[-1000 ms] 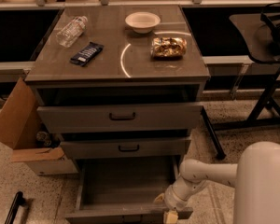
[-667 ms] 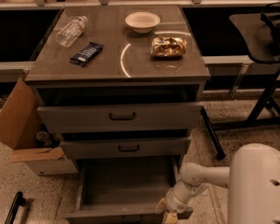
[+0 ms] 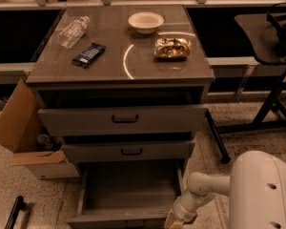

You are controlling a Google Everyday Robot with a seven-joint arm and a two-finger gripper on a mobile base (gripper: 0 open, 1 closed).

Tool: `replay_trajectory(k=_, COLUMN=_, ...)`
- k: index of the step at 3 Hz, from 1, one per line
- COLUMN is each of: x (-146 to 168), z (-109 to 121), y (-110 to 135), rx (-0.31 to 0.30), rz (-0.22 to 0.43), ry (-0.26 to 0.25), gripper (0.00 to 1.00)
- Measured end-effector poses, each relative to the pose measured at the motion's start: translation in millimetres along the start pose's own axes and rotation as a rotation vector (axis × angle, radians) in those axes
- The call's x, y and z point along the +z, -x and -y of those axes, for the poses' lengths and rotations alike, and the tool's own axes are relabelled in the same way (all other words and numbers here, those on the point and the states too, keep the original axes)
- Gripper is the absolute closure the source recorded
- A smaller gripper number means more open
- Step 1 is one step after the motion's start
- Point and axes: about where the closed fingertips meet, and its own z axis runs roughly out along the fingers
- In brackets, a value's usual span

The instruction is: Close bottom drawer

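So, the bottom drawer of the grey cabinet is pulled way out toward the near side, long tray showing, its low front panel right down at the near edge of the view. The two drawers above it, the middle one and the tall-fronted top one, each stick out a little too. The robot's white arm comes in from its big rounded body at the near right, reaches left, then bends down at the wrist. That puts the gripper low at the near right corner of the bottom drawer, just beside the right end of the front panel. It's cut off by the edge of the view, but it's nearly closed and still closing; I can't tell if it's actually touching the panel. On top: a white bowl, a water bottle, a dark snack bar, a shiny snack bag. A cardboard box sits on the floor to the left.
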Motion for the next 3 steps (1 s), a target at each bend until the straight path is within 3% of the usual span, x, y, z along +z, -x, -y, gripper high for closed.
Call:
replay_trajectory(k=1, x=16.0, z=8.4, y=-21.4, rx=0.038, rz=-0.024, ry=-0.015, gripper=1.0)
replay_trajectory(k=3, x=39.0, z=27.7, y=-39.2, rx=0.081, rz=-0.049, ry=-0.061, gripper=1.0)
